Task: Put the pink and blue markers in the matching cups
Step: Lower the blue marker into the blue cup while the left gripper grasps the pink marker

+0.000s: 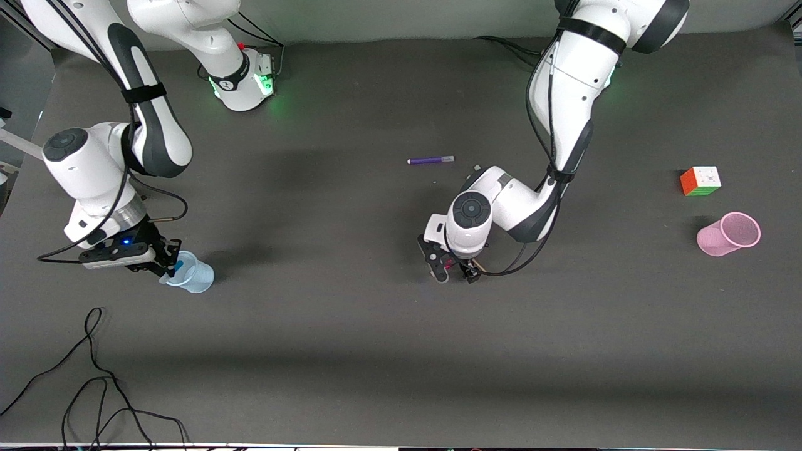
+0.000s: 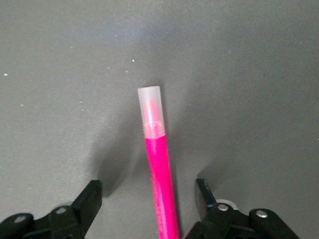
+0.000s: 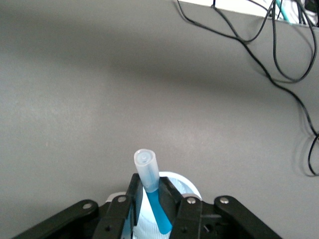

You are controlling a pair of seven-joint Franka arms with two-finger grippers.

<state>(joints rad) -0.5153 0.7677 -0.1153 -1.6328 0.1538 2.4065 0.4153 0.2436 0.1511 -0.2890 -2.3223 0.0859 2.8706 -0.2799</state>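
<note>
The pink marker lies flat on the dark table, its pale cap pointing away from my left gripper. That gripper is open low over mid-table, one finger on each side of the marker with a gap on both sides. My right gripper is shut on the blue marker, just under its light cap. The marker hangs with its body reaching down into the pale blue cup, which stands at the right arm's end of the table. The pink cup stands at the left arm's end, apart from both grippers.
A purple pen lies on the table, farther from the front camera than the left gripper. A colour cube sits beside the pink cup, a little farther back. Loose black cables trail along the front edge at the right arm's end.
</note>
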